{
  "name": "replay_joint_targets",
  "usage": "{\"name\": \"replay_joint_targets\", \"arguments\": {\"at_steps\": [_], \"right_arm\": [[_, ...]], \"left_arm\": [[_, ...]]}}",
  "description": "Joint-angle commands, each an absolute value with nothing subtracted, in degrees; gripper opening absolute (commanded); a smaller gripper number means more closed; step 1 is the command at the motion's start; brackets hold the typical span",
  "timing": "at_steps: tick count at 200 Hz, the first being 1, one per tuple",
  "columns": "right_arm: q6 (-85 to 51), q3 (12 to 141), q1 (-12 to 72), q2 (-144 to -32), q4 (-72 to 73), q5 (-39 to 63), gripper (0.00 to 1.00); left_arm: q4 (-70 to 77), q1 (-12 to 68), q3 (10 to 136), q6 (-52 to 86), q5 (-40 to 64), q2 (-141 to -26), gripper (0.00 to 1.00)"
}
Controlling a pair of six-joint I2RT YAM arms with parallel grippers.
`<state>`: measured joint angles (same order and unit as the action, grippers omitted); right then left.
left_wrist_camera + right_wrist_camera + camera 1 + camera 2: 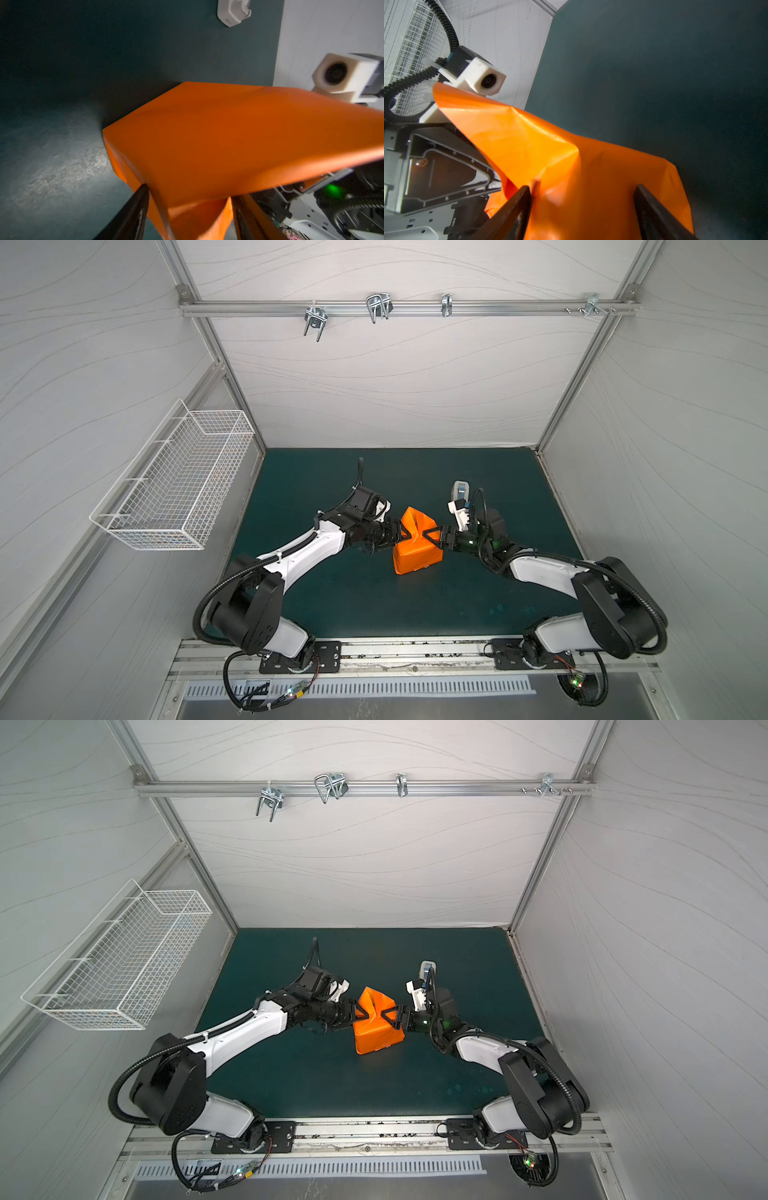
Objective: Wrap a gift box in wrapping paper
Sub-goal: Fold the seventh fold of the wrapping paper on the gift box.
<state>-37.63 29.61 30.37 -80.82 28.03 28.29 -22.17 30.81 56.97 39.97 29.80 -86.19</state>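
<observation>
The orange wrapping paper (417, 556) (378, 1039) is folded into a parcel in the middle of the green mat, with loose flaps standing up at its far end. The gift box is hidden under the paper. My left gripper (406, 533) (362, 1014) reaches in from the left at the top of the parcel. In the left wrist view, that gripper (190, 192) has its jaws apart over a paper-covered corner (228, 135). My right gripper (432, 536) (390, 1017) meets it from the right. Its jaws (583, 187) are wide apart against the paper (571, 162), which spreads past both fingers.
A small white-grey tape dispenser (460, 489) (427, 968) (233, 12) stands on the mat just behind the right wrist. A white wire basket (174, 485) hangs on the left wall. White walls close in the mat on three sides, and the arm bases sit along the front rail.
</observation>
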Motion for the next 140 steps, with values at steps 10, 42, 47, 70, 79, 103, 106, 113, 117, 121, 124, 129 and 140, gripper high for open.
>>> {"name": "replay_joint_targets", "arguments": {"at_steps": [10, 42, 47, 70, 79, 103, 106, 113, 117, 121, 124, 129, 140], "right_arm": [[-36.3, 30.4, 31.9, -82.7, 23.7, 28.3, 0.79], [-35.9, 30.5, 32.3, -82.7, 23.1, 28.3, 0.81], [-36.0, 30.5, 32.3, -82.7, 23.2, 28.5, 0.83], [-37.4, 30.5, 32.2, -82.3, 24.2, 29.7, 0.89], [-38.0, 30.5, 32.1, -82.2, 25.0, 30.4, 0.91], [-40.3, 30.2, 31.2, -82.2, 27.5, 32.0, 0.92], [-40.5, 30.2, 31.1, -82.2, 27.9, 32.1, 0.93], [-41.0, 30.0, 30.8, -82.3, 28.6, 32.6, 0.92], [-41.2, 30.0, 30.6, -82.5, 29.0, 32.8, 0.93], [-41.4, 29.8, 30.5, -82.6, 29.4, 32.9, 0.93], [-41.6, 29.7, 30.4, -82.7, 29.7, 33.1, 0.92], [-42.0, 29.5, 30.2, -82.8, 30.2, 33.2, 0.93], [-43.5, 28.6, 29.6, -83.3, 32.5, 33.8, 0.93]], "left_arm": [[-23.0, 33.7, 61.4, 38.2, 29.0, -90.1, 0.64], [-24.0, 35.0, 61.7, 38.2, 27.7, -90.0, 0.64], [-24.6, 35.2, 61.8, 38.0, 27.3, -90.0, 0.64], [-26.8, 36.1, 61.8, 37.4, 24.9, -89.8, 0.64], [-26.5, 36.3, 61.4, 37.6, 24.9, -89.9, 0.64], [-25.5, 36.4, 60.2, 38.3, 24.9, -90.4, 0.64], [-25.4, 36.4, 60.1, 38.4, 24.9, -90.4, 0.64], [-25.3, 36.5, 60.0, 38.3, 24.9, -90.6, 0.64], [-25.5, 36.5, 60.1, 38.3, 24.7, -90.6, 0.64], [-25.6, 36.5, 60.1, 38.4, 24.5, -90.6, 0.64], [-25.6, 36.5, 60.1, 38.3, 24.5, -90.6, 0.64], [-25.6, 36.5, 60.1, 38.4, 24.4, -90.7, 0.64], [-25.7, 36.5, 60.4, 38.4, 24.3, -90.7, 0.64]]}}
